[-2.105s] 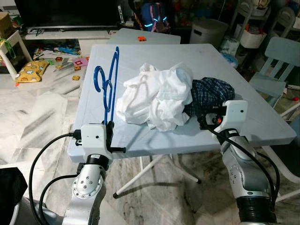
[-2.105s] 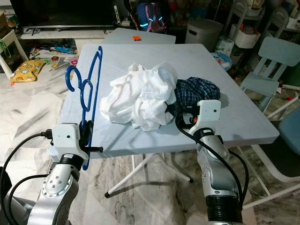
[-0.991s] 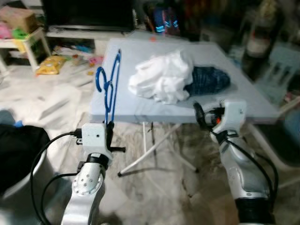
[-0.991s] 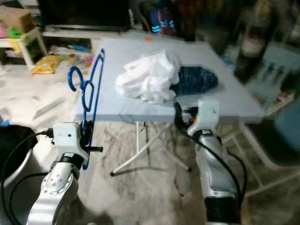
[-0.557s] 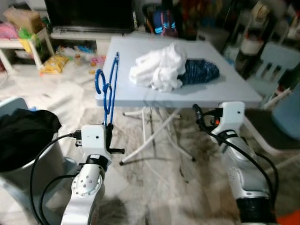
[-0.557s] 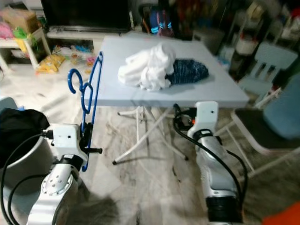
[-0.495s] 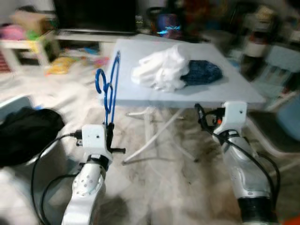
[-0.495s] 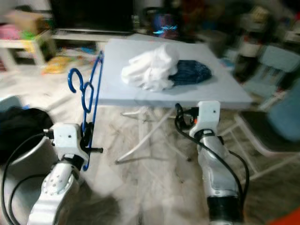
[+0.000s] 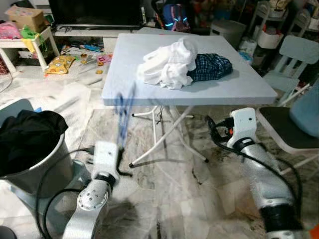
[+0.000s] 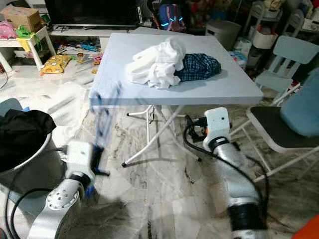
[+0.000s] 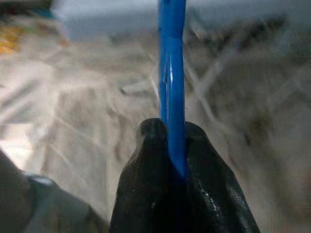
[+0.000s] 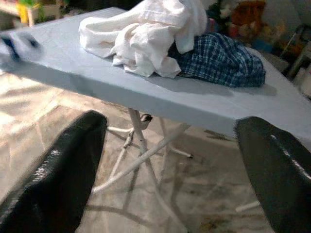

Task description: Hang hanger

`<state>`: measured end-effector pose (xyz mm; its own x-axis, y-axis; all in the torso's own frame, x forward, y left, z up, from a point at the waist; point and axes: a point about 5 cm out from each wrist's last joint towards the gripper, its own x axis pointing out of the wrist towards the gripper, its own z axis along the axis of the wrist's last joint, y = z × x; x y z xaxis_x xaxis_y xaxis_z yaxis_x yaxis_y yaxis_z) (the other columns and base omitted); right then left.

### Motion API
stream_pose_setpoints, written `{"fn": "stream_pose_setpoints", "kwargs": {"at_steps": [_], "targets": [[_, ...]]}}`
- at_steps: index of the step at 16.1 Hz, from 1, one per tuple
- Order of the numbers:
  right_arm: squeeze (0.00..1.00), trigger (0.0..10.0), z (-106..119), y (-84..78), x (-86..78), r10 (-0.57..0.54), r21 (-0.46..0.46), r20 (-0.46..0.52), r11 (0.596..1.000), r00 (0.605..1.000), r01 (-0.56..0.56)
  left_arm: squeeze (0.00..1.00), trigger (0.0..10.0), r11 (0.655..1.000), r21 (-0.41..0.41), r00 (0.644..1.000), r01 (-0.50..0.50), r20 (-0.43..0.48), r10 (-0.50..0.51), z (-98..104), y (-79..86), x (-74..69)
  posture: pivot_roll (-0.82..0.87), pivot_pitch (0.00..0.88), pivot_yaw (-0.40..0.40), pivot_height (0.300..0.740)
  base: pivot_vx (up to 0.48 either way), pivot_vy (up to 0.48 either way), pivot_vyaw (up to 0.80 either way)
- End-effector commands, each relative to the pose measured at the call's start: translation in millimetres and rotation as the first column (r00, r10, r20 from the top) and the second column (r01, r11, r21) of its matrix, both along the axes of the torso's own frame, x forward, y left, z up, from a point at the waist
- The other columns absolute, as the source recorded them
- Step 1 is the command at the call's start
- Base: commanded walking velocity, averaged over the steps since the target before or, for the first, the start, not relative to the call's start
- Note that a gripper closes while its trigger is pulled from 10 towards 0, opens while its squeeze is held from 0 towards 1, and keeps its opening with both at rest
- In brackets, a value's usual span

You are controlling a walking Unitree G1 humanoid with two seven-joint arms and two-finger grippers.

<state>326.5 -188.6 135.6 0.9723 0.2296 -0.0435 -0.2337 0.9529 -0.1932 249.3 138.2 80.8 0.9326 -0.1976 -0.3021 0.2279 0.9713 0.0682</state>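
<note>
Left wrist view, blue hanger (image 11: 172, 92) clamped upright between left tool (image 11: 173, 145) fingers.

Table at upper centre, clutter all round it.
A heap of clothes (image 9: 183, 63) lies on the table (image 9: 149, 84); a basket (image 9: 30, 159) stands lower left, chairs (image 9: 291, 55) along the right edge, a low shelf (image 9: 25, 42) in the upper left corner.

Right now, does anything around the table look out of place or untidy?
Yes. White clothing and a plaid garment lie crumpled on the table, and toys litter the floor beyond it. The left gripper has its jaws shut on the blue hanger, which is motion-blurred.
</note>
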Motion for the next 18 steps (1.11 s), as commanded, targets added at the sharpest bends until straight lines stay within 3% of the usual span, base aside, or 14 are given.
{"fn": "stream_pose_setpoints", "kwargs": {"at_steps": [1,2,3,5,6,7,8,9,11,12,13,15,18], "targets": [[0.0,10.0,7,-4.9,4.2,0.087,-0.077,0.014,0.993,0.996,-0.086,0.0,10.0,0.989,0.027,0.986,0.142,-0.092,-0.139,-10,-2.4,-3.9,-0.05,0.03,-0.056,0.74,0.0,0.0,0.0],[0.0,10.0,8,-7.0,3.8,0.164,-0.173,0.005,0.972,0.986,-0.161,0.0,10.0,0.975,0.019,0.968,0.222,-0.127,-0.218,-11,-0.6,-6.9,-0.05,0.029,-0.055,0.74,0.0,0.0,0.0],[0.0,10.0,7,-9.1,1.3,0.271,-0.274,-0.036,0.923,0.962,-0.271,0.0,10.0,0.943,0.018,0.936,0.332,-0.13,-0.327,-8,-0.4,-9.6,-0.05,0.027,-0.054,0.74,0.0,0.0,0.0],[0.0,10.0,4,-10.4,-4.8,0.418,-0.295,-0.143,0.847,0.897,-0.442,0.0,10.0,0.879,0.051,0.876,0.473,-0.133,-0.464,-5,-1.4,-14.3,-0.05,0.024,-0.052,0.74,0.0,0.0,0.0],[0.0,10.0,4,-9.8,-14.5,0.547,-0.308,-0.24,0.74,0.802,-0.597,0.0,10.0,0.818,0.1,0.823,0.566,-0.123,-0.554,-3,-0.4,-18.5,-0.05,0.022,-0.049,0.74,0.0,0.0,0.0],[0.0,10.0,2,-11.2,-17.3,0.585,-0.33,-0.283,0.685,0.76,-0.65,0.0,10.0,0.802,0.097,0.807,0.589,-0.128,-0.577,-2,0.6,-19.2,-0.05,0.021,-0.047,0.74,0.0,0.0,0.0],[0.0,10.0,-1,-14.9,-19.4,0.62,-0.368,-0.365,0.589,0.694,-0.72,0.0,10.0,0.748,0.084,0.751,0.658,-0.134,-0.646,0,-1.5,-23.3,-0.06,0.016,-0.047,0.74,0.0,0.0,0.0],[0.0,10.0,-1,-15.2,-19.2,0.627,-0.369,-0.38,0.571,0.68,-0.733,0.0,10.0,0.734,0.071,0.736,0.675,-0.135,-0.664,0,-2.7,-24.8,-0.06,0.015,-0.047,0.74,0.0,0.0,0.0],[0.0,10.0,0,-8.5,-20.0,0.673,-0.325,-0.416,0.518,0.612,-0.791,0.0,10.0,0.655,0.077,0.659,0.751,-0.14,-0.739,-1,-9.8,-32.5,-0.06,0.008,-0.044,0.74,0.0,0.0,0.0],[0.0,10.0,-3,-2.4,-23.6,0.699,-0.304,-0.453,0.462,0.553,-0.833,0.0,10.0,0.631,0.092,0.638,0.77,-0.134,-0.759,-2,-12.0,-33.0,-0.06,0.006,-0.042,0.74,0.0,0.0,0.0],[0.0,10.0,-4,-1.0,-24.7,0.707,-0.297,-0.466,0.44,0.531,-0.847,0.0,10.0,0.626,0.095,0.633,0.774,-0.131,-0.763,-2,-12.4,-32.6,-0.06,0.005,-0.041,0.74,0.0,0.0,0.0],[0.0,10.0,-11,7.0,-28.3,0.726,-0.293,-0.522,0.34,0.448,-0.893,0.0,10.0,0.594,0.099,0.602,0.798,-0.104,-0.792,3,-18.8,-30.1,-0.06,0.002,-0.038,0.74,0.0,0.0,0.0],[0.0,9.8,-13,6.7,-28.1,0.702,-0.328,-0.589,0.245,0.4,-0.912,0.0,10.0,0.574,0.105,0.583,0.812,-0.095,-0.807,3,-21.7,-30.1,-0.07,0.002,-0.028,0.74,0.0,0.0,0.0]]}}
